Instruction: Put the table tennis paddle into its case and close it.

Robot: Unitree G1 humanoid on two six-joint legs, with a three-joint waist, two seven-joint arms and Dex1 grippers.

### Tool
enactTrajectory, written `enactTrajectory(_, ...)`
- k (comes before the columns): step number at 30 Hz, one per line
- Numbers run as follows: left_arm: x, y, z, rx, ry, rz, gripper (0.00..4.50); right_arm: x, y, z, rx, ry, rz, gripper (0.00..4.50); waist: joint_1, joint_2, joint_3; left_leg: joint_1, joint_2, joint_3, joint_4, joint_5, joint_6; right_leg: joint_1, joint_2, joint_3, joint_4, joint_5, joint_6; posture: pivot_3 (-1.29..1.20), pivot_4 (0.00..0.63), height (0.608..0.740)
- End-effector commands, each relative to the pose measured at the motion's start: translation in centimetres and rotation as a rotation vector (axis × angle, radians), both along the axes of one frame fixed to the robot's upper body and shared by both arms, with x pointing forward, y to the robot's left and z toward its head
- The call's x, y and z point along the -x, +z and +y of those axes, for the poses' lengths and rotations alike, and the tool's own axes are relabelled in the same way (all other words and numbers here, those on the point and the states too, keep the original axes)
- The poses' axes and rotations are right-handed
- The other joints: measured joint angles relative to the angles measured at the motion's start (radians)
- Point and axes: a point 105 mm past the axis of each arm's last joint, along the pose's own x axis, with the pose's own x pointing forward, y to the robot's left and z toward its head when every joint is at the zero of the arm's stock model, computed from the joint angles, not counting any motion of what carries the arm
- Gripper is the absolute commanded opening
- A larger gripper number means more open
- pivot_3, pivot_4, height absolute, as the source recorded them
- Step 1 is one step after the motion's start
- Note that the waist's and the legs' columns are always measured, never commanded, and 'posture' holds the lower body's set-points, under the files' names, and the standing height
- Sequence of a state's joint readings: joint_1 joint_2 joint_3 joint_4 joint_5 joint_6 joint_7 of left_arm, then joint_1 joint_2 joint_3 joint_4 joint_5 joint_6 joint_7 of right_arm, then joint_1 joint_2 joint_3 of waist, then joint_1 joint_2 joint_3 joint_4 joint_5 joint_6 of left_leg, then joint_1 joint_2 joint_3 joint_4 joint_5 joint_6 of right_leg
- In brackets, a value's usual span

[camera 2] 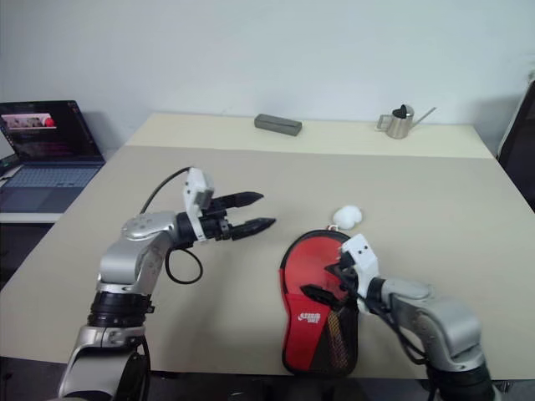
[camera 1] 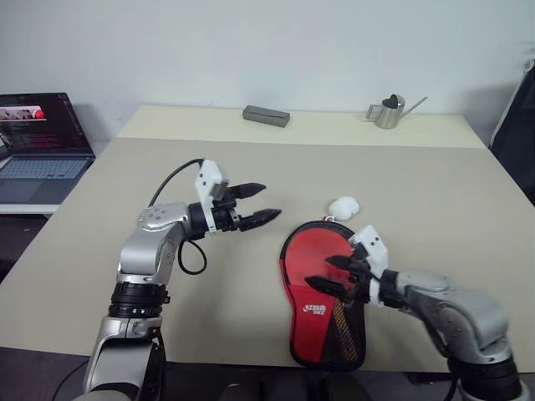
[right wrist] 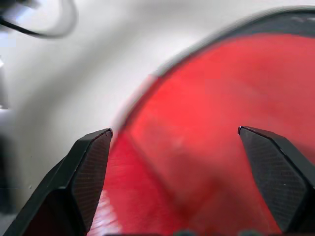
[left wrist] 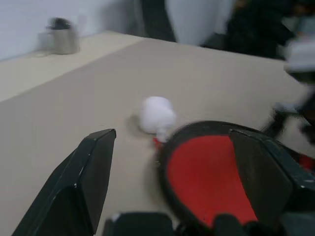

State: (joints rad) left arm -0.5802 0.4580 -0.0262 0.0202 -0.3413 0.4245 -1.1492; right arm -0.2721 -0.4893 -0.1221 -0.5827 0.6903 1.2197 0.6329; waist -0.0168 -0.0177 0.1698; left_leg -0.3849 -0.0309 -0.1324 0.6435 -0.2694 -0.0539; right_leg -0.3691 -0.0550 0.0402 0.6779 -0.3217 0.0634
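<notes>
The case lies flat near the table's front edge, red side up, with a white logo, black mesh and a black rim around its round end. The table tennis paddle is hidden; I cannot tell it apart from the red of the case. My right gripper hovers open over the round red part, its fingers spread wide above the red surface. My left gripper is open and empty, held level in the air to the left of the case and pointing toward it. A small white ball rests just beyond the case.
A grey block and a metal watering can stand at the far edge of the beige table. An open laptop sits on a lower surface to the left.
</notes>
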Motion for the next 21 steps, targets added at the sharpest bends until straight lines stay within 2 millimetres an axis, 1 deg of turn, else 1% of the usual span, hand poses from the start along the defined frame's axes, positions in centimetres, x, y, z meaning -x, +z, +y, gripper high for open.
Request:
enactTrajectory(1, 2.1, -0.9, -2.1, -0.079, -0.184, -0.027, 4.00, 0.5, 4.5, -2.3, -0.041, 0.055, -0.119, 4.50, -0.001, 0.000, 0.001, 0.000, 0.000, 0.000, 0.000, 0.000, 0.000, 0.000, 0.001, 0.000, 0.000, 0.000, 0.000, 0.00, 0.150, 0.740)
enactTrajectory(4, 2.1, -2.0, -2.8, -0.106, -0.231, -0.013, 4.00, -1.0, 5.9, -5.1, 0.028, -0.021, -0.183, 4.50, -0.005, -0.001, 0.001, 0.000, 0.000, 0.001, -0.002, 0.000, 0.001, 0.000, 0.002, -0.001, -0.001, -0.001, -0.001, 0.00, 0.150, 0.740)
enactTrajectory(7, 1.8, -2.9, -4.1, -0.107, -0.259, -0.009, 4.00, -1.9, 7.3, -7.2, 0.078, -0.074, -0.228, 4.50, -0.013, -0.001, 0.004, 0.000, 0.000, 0.003, -0.001, -0.001, 0.002, -0.001, 0.002, 0.000, 0.000, -0.001, -0.002, 0.00, 0.150, 0.740)
enactTrajectory(9, 1.4, -3.4, -5.1, -0.104, -0.259, -0.013, 4.00, -2.0, 7.5, -7.8, 0.111, -0.076, -0.238, 4.50, -0.013, -0.002, 0.005, 0.000, 0.000, 0.004, 0.000, -0.002, 0.003, -0.001, 0.001, 0.001, 0.000, -0.001, -0.002, 0.00, 0.150, 0.740)
enactTrajectory(12, 1.1, -3.9, -6.3, -0.097, -0.277, -0.011, 4.00, -2.0, 7.1, -8.3, 0.155, -0.076, -0.244, 4.50, -0.013, -0.005, 0.007, -0.001, 0.001, 0.004, 0.001, -0.002, 0.003, -0.001, 0.001, 0.000, -0.001, -0.001, -0.002, 0.00, 0.150, 0.740)
enactTrajectory(15, 1.3, -5.2, -7.8, -0.117, -0.316, -0.013, 4.00, -3.2, 6.3, -9.4, 0.220, -0.156, -0.270, 4.50, -0.013, -0.005, 0.007, -0.003, 0.002, 0.004, 0.001, -0.002, 0.003, -0.002, 0.001, 0.000, -0.001, -0.001, -0.002, 0.00, 0.150, 0.740)
enactTrajectory(17, 1.2, -5.8, -8.3, -0.126, -0.321, -0.004, 4.00, -3.8, 6.1, -9.7, 0.240, -0.189, -0.287, 4.50, -0.013, -0.005, 0.007, -0.004, 0.001, 0.006, 0.002, -0.002, 0.003, -0.003, 0.001, 0.000, 0.000, -0.001, -0.002, 0.00, 0.150, 0.740)
enactTrajectory(21, 0.9, -7.3, -8.4, -0.160, -0.308, 0.004, 4.00, -4.0, 6.1, -9.4, 0.237, -0.172, -0.294, 4.50, -0.014, -0.005, 0.007, -0.004, 0.002, 0.006, 0.002, -0.002, 0.003, -0.004, 0.001, 0.001, 0.001, -0.001, -0.002, 0.00, 0.150, 0.740)
